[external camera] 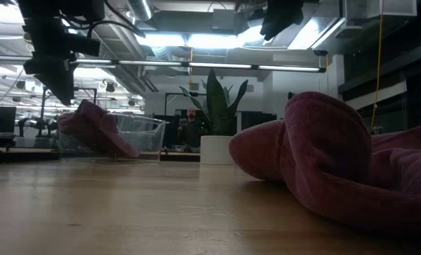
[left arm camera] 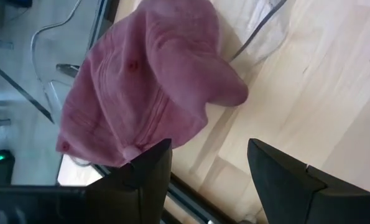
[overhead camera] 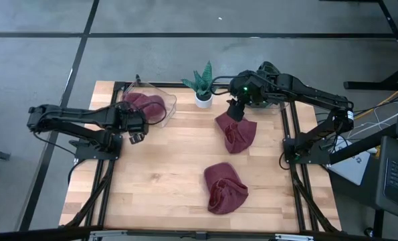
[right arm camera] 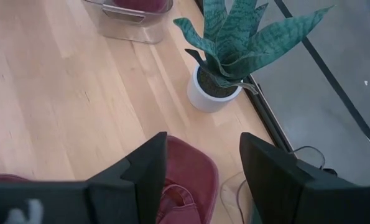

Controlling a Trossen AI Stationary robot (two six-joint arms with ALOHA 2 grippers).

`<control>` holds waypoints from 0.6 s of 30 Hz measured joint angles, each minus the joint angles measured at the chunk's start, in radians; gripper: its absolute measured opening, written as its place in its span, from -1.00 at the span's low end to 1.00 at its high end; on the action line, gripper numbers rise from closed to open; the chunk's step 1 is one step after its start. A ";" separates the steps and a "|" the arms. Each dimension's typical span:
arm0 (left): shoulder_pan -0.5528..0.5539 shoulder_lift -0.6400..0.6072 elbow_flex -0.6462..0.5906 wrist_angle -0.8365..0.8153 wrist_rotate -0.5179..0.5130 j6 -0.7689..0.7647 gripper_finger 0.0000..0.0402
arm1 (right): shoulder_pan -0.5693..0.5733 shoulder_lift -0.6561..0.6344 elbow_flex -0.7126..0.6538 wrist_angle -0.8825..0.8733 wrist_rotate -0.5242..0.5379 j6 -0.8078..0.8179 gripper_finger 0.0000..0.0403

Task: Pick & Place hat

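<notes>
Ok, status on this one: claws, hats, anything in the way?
Left claw open beside bin holding one hat. Right claw open above second hat. Third hat loose. Plant close by.

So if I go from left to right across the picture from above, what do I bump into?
Left tool → clear bin with a maroon hat in it → potted plant → right tool above another hat.
</notes>
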 joint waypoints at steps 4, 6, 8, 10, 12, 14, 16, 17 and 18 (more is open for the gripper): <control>0.000 0.042 0.000 0.089 0.001 -0.004 0.02 | 0.000 0.000 0.000 0.000 0.000 -0.010 0.00; 0.000 0.069 0.001 0.109 -0.002 -0.023 0.02 | 0.000 0.000 0.000 -0.001 0.000 -0.015 0.00; 0.000 0.096 0.001 0.085 -0.021 -0.064 0.02 | 0.000 0.000 0.000 -0.001 0.000 -0.018 0.00; 0.000 0.121 0.001 0.056 -0.033 -0.104 0.02 | 0.000 0.000 0.000 -0.001 0.000 -0.018 0.00; 0.000 0.144 0.001 0.030 -0.035 -0.135 0.02 | 0.000 0.000 0.000 -0.001 0.000 -0.018 0.00; 0.000 0.163 0.001 0.010 -0.037 -0.165 0.02 | 0.000 0.000 0.000 -0.002 -0.001 -0.018 0.00; 0.000 0.179 0.000 -0.004 -0.058 -0.193 0.02 | 0.000 0.000 0.000 -0.002 -0.001 -0.018 0.00; 0.000 0.184 -0.002 -0.007 -0.074 -0.204 0.02 | 0.000 0.000 0.000 -0.002 -0.002 -0.018 0.00; 0.000 0.190 -0.002 -0.014 -0.089 -0.213 0.02 | 0.000 0.000 0.000 -0.002 -0.002 -0.018 0.00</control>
